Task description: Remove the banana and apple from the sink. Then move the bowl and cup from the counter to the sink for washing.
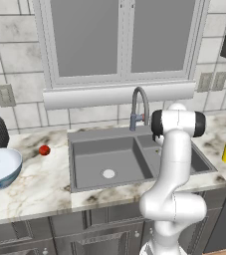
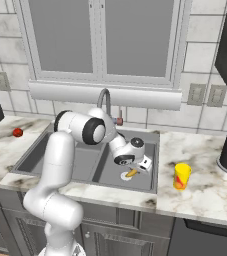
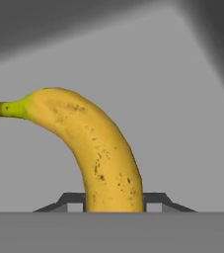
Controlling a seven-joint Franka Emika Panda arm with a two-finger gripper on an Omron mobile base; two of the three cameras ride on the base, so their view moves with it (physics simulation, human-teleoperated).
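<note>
- Reaching down into the right basin of the sink (image 2: pixel 45 150), the arm places the claw (image 2: pixel 133 172) low over the banana (image 2: pixel 131 173)
- Hand view: the banana (image 3: pixel 91 148) stands between the two fingertips (image 3: pixel 69 201), one dark tip on each side of its lower end
- Claw state: partly closed around the banana; whether the tips press on the peel cannot be told
- Banana position: at the white drain of the right basin, stem end pointing to the left of the hand view, peel yellow with brown specks
- Apple (image 1: pixel 44 150): on the surface (image 1: pixel 30 184) left of the sink, apart from the basin edge
- Bowl (image 1: pixel 1 168): on the surface at the far left, near the apple but not touching it
- Cup (image 2: pixel 181 176): upright on the surface right of the sink, red-orange mark facing the camera
- Faucet (image 1: pixel 139 107): behind the sink, at the divide between the basins
- Left basin: white drain (image 1: pixel 108 174) uncovered
</note>
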